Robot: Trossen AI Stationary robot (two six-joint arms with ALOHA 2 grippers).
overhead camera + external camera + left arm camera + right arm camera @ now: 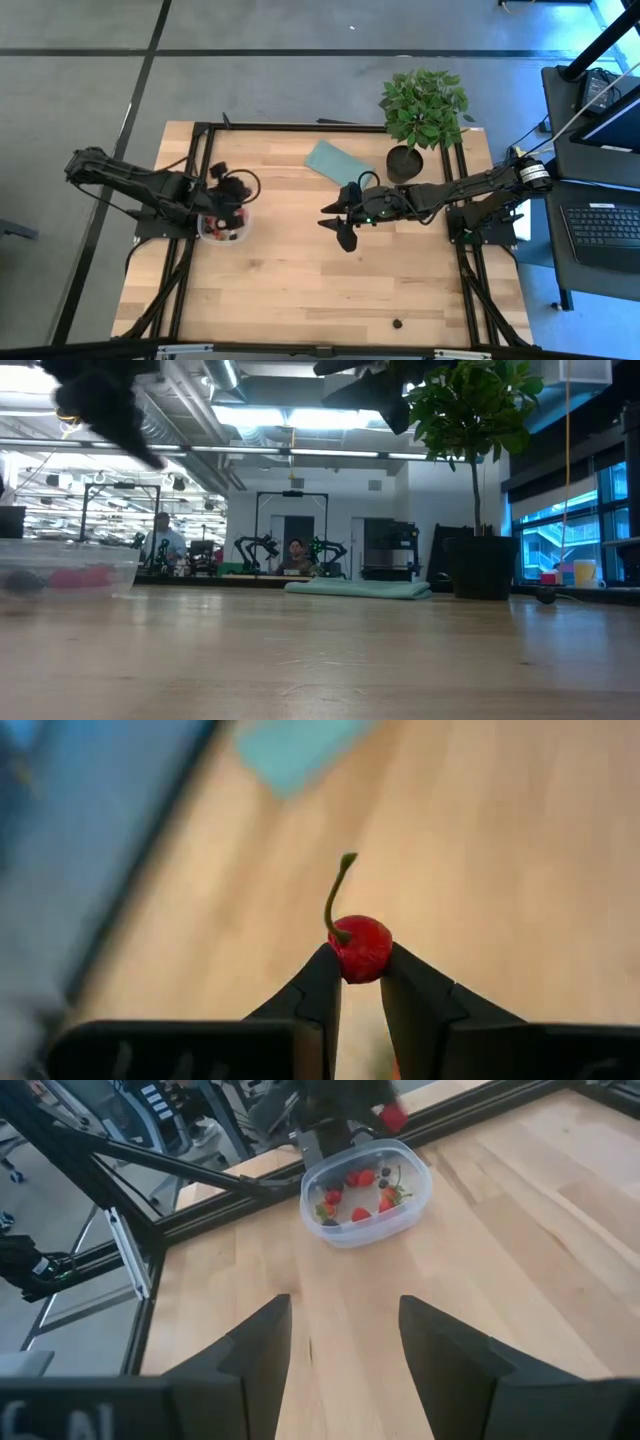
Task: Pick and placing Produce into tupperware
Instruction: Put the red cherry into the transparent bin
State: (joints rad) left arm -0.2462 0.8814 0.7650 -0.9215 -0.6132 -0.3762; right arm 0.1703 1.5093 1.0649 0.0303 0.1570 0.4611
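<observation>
My left gripper (360,982) is shut on a small red cherry-like fruit (361,948) with a thin green stem. It hovers over the far rim of the tupperware (223,228), where the right wrist view shows the same red fruit (392,1118). The tupperware (365,1190) is a clear, shallow container resting flat on the wooden table, with several red and dark fruits (358,1195) of the produce inside. My right gripper (335,220) hangs open above the middle of the table, nothing between its fingers (258,1355). My left gripper pinches the red fruit's round body (352,965) between the free ends of its two fingers. The green stem (335,895) sticks out past the fingertips. The fruit is lifted clear of the table and the container.
A teal flat pad (335,162) lies at the far middle of the table, with a potted green plant (423,110) at the far right corner. One small dark thing (397,323) sits near the front edge. Bare wood stretches across the near half.
</observation>
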